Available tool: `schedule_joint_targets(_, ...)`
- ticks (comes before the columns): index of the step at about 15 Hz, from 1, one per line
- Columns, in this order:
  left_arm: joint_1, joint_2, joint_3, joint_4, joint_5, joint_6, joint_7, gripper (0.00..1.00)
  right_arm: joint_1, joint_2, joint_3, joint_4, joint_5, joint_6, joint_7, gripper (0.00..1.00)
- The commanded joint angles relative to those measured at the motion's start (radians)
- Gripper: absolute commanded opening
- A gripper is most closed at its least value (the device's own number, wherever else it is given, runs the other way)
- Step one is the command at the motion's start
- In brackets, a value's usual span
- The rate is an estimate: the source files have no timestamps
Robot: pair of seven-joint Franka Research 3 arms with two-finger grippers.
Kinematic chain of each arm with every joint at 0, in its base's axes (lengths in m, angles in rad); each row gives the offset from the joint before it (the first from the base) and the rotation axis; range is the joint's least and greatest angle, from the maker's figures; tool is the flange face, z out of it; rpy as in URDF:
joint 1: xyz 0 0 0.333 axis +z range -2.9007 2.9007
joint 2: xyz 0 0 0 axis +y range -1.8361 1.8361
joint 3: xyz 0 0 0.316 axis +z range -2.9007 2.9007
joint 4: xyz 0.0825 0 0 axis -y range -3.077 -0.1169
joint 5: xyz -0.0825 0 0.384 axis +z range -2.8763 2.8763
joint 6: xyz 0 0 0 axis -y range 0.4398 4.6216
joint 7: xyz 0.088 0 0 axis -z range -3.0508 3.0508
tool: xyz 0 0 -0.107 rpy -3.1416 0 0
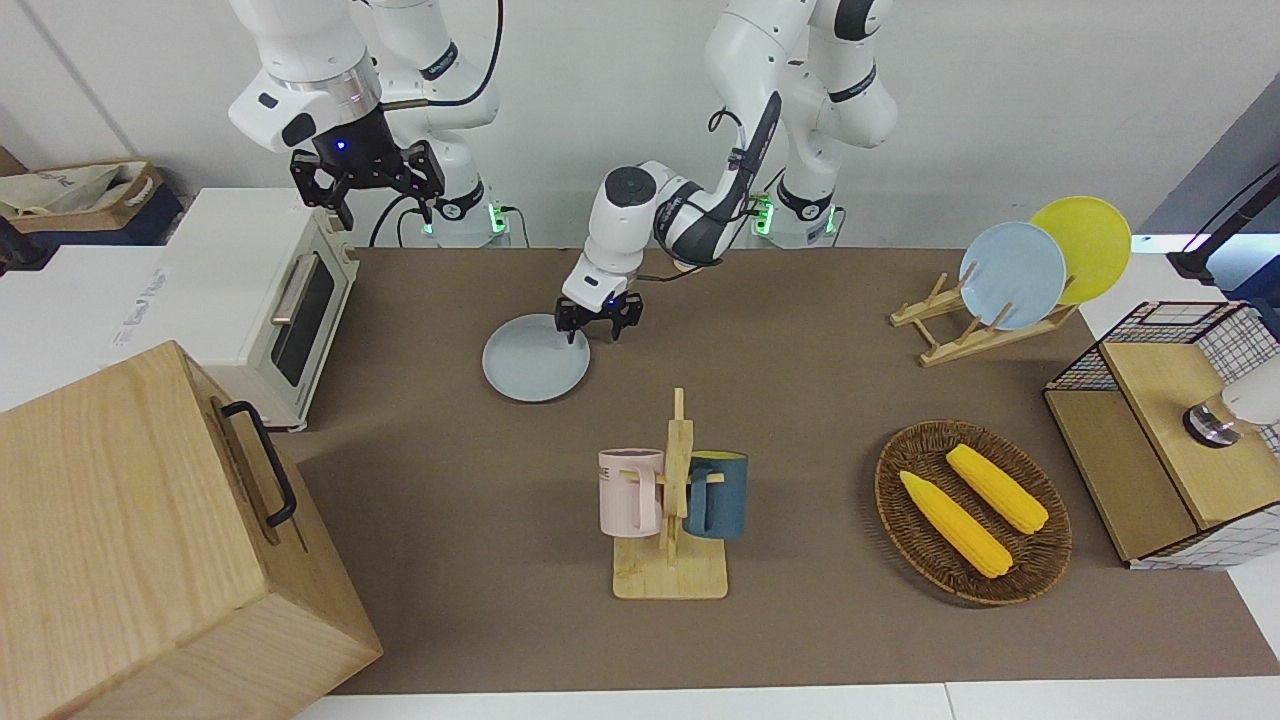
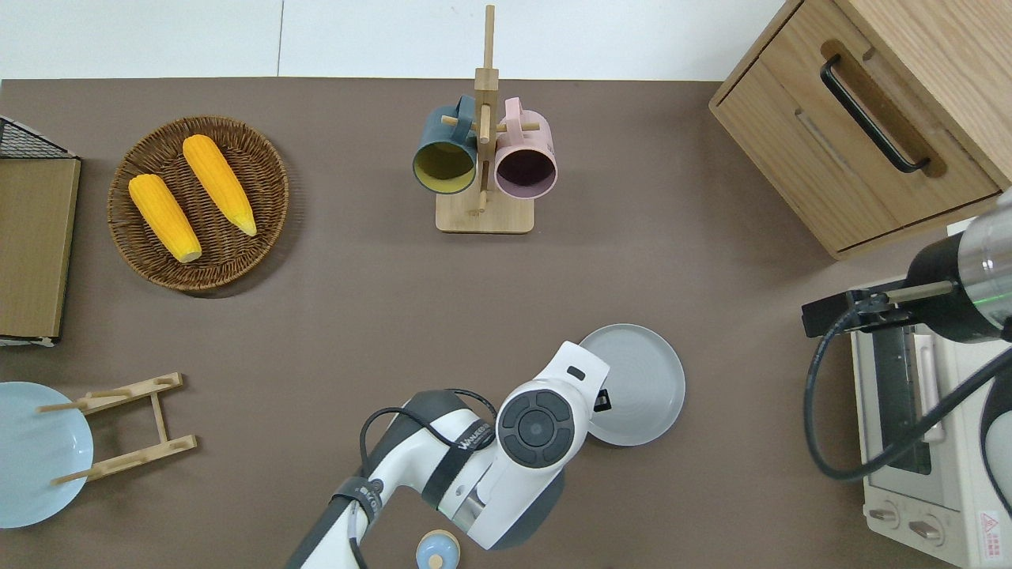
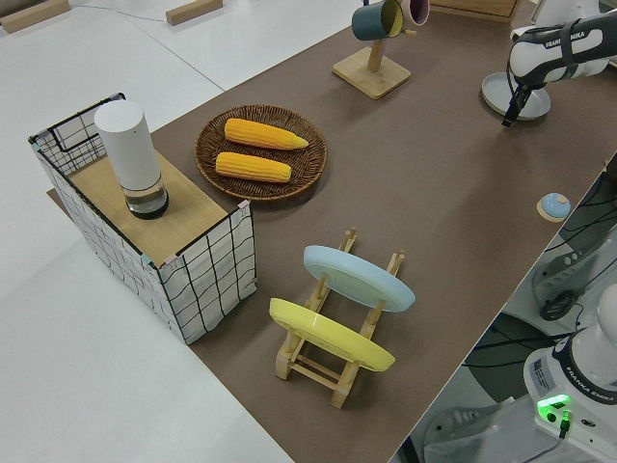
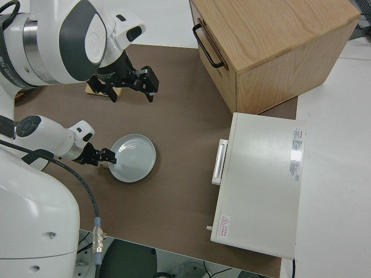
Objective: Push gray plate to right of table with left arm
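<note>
The gray plate (image 1: 528, 368) lies flat on the brown table (image 1: 800, 400), between the mug rack and the robots, toward the right arm's end. It also shows in the overhead view (image 2: 642, 379), the left side view (image 3: 521, 95) and the right side view (image 4: 134, 157). My left gripper (image 1: 595, 330) is open and empty at the plate's rim on the side toward the left arm's end; it also shows in the right side view (image 4: 106, 156). In the overhead view the wrist hides most of it. My right gripper (image 1: 367, 190) is open and parked.
A white toaster oven (image 1: 262, 295) and a wooden cabinet (image 1: 140, 540) stand at the right arm's end. A mug rack (image 1: 670, 500) stands mid-table. A corn basket (image 1: 972, 512), a plate rack (image 1: 985, 325) and a wire crate (image 1: 1170, 430) are at the left arm's end.
</note>
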Motion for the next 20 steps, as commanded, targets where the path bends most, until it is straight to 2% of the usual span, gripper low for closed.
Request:
schedule_joint_targets(1,0.086,-0.146,0.005,-0.015,-0.034,-0.191,0.152,0.98,-0.011,-0.008,0.006,0.001,0.008,-0.012,-0.003,0.983)
schedule_joint_targets(5,0.221,-0.291,0.01,-0.014,-0.039,-0.417,0.302,0.99,-0.011,-0.008,0.006,-0.001,0.01,-0.012,-0.003,0.983)
schedule_joint_targets(7,0.317,-0.366,0.008,-0.003,-0.019,-0.525,0.379,0.99,-0.011,-0.008,0.006,0.001,0.008,-0.012,-0.003,0.983)
schedule_joint_targets(9,0.392,-0.416,0.01,0.026,0.068,-0.63,0.459,0.99,-0.011,-0.008,0.004,-0.001,0.01,-0.012,-0.003,0.983)
schedule_joint_targets(12,0.459,-0.421,0.01,0.127,0.14,-0.765,0.561,0.99,-0.011,-0.008,0.006,0.001,0.008,-0.012,-0.003,0.983)
schedule_joint_targets(16,0.551,-0.429,0.04,0.187,0.154,-0.83,0.742,0.99,-0.011,-0.008,0.006,0.001,0.008,-0.012,-0.003,0.983)
schedule_joint_targets(18,0.561,-0.429,0.089,0.244,0.165,-0.863,0.825,0.99,-0.011,-0.008,0.006,0.001,0.008,-0.012,-0.003,0.983)
schedule_joint_targets(20,0.562,-0.427,0.148,0.29,0.163,-0.877,0.855,0.99,-0.011,-0.008,0.004,0.001,0.008,-0.012,-0.001,0.983)
